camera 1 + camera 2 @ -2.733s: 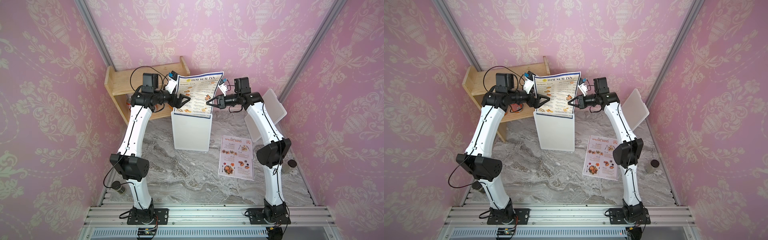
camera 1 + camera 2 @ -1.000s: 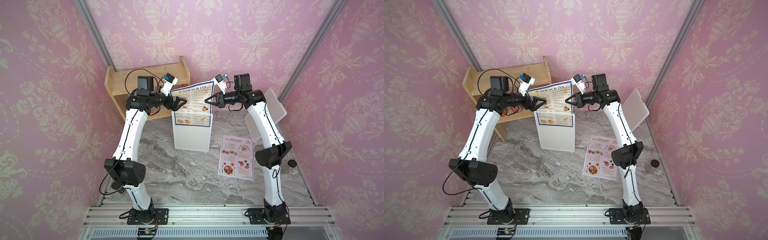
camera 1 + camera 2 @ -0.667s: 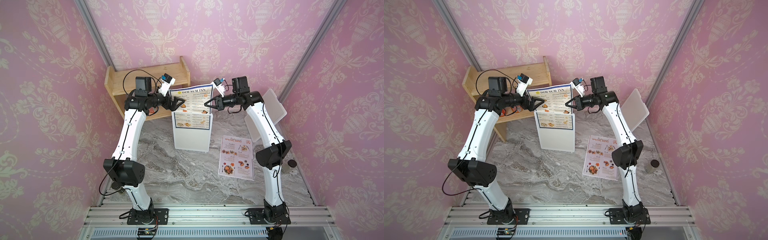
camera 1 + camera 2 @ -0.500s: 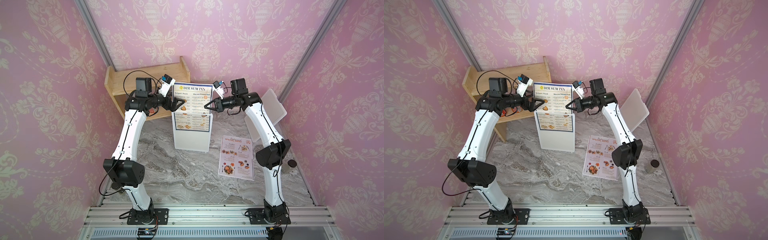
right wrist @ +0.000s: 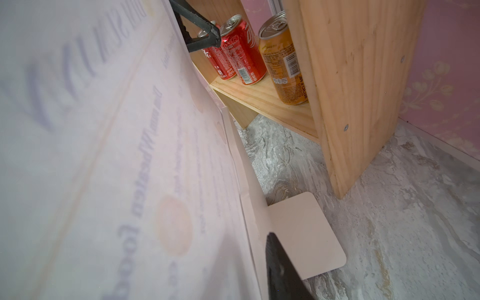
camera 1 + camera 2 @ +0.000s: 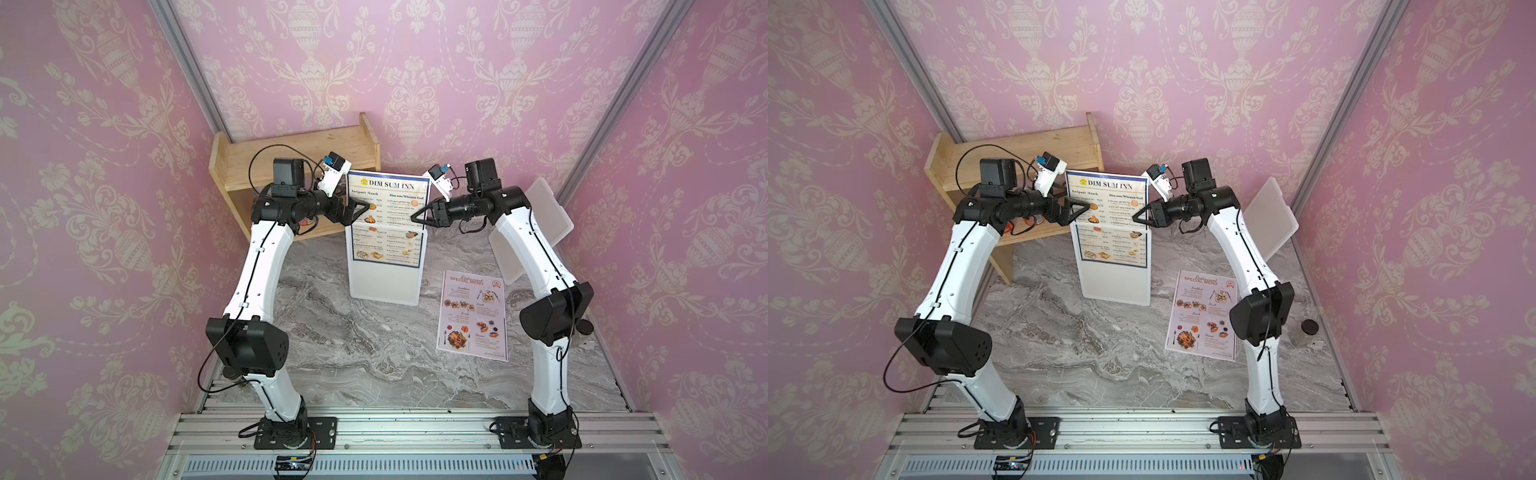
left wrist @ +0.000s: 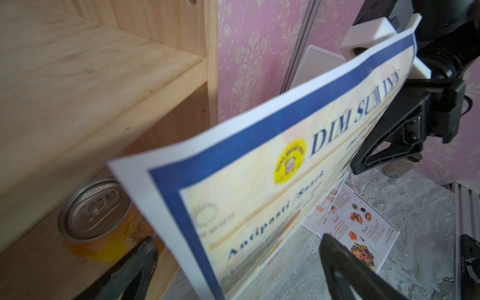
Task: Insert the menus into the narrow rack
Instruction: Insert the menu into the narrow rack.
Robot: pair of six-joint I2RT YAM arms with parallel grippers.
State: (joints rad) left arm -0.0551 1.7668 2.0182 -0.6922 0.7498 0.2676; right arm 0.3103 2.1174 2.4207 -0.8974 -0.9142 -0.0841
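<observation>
While the DIM SUM INN menu [image 6: 388, 208] is standing upright in the white rack [image 6: 384, 286] with its heading rising above the rim, the second of the two menus, the SPECIAL MENU sheet [image 6: 473, 318], is lying flat on the marble table [image 6: 353, 353] beside the rack, on the right arm's side. Two grippers are flanking the standing sheet above the rack. The left gripper [image 6: 361, 211] is spreading its fingers wide to either side of one edge. The right gripper [image 6: 417, 217] is sitting at the opposite edge. Only one of its fingers [image 5: 283, 272] is showing in the right wrist view, so I cannot tell whether it is gripping the sheet. Behind the rack, toward the left arm, a wooden shelf [image 6: 299, 149] is holding three cans: two red cans [image 5: 242, 54] and one orange can [image 5: 281, 59]. In both top views the left arm is hiding most of them. The standing sheet's print is blurring in both wrist views.
</observation>
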